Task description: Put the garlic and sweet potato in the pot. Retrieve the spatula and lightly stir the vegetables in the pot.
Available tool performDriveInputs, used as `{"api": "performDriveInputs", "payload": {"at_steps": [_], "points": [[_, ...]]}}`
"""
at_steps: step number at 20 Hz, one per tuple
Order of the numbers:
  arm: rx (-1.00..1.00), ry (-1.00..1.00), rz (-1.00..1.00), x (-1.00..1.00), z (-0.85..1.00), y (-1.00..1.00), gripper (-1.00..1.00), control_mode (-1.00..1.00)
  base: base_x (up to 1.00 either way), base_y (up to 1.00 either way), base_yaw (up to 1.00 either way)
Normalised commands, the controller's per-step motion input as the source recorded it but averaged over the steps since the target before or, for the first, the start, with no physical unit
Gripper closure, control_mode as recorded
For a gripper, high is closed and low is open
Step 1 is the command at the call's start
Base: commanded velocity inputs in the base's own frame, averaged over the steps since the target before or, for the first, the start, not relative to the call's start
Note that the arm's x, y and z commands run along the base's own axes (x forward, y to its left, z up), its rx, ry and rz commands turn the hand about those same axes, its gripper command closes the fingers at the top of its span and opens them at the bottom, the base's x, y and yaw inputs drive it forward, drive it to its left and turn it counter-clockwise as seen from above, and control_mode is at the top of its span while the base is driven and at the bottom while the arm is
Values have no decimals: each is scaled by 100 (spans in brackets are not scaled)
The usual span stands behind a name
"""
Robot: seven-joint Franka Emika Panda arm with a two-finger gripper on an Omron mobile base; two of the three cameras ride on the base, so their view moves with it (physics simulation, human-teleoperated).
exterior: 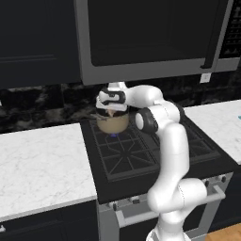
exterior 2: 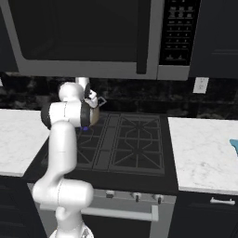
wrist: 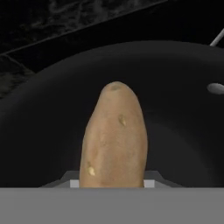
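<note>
Sweet potato point(wrist: 114, 138) is the closest thing in the hand view, big and tan with little pale spots. It points away from the hand, right over the dark inside of the pot point(wrist: 175, 78).

From the left base view, the gripper point(exterior: 111, 113) hangs just above the pot point(exterior: 113, 123), which sits on the back burner of the stove point(exterior: 136, 155). In the right base view the arm covers most of the pot point(exterior 2: 94, 116).

The step now looks like dropping the sweet potato in. To do it well, I think the hand should go a bit lower first, so the potato does not fall far and bump hard. It should stay over the middle of the pot, away from the rim and the thin grey handle point(wrist: 216, 88). Then the gripper should let go slowly and lift straight up.

The gripper is pinching the sweet potato, with its fingers close together on the near end. The fingertips themselves just show on either side of the potato.

I cannot see any garlic inside the pot; the part of the inside I can see looks plain and dark. A bit of light blue, maybe the spatula point(exterior 2: 234, 145), lies on the bench far to the right of the pot.
</note>
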Motion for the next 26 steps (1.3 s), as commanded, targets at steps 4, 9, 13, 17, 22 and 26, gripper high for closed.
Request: {"api": "performDriveInputs", "payload": {"at_steps": [4,9,13,17,22,26], "points": [[-1,1,0,25,-41,10,100,-100,0,0,0],[0,0,0,10,-23,9,100,-100,0,0,0],[0,0,-1,-17,-2,0,100,-100,0,0,0],[0,0,0,-22,-2,0,100,-100,0,0,0],[0,0,0,-15,0,0,-100,-100,0,0,0],[0,-1,-1,-8,0,0,-100,-100,0,0,0]]}}
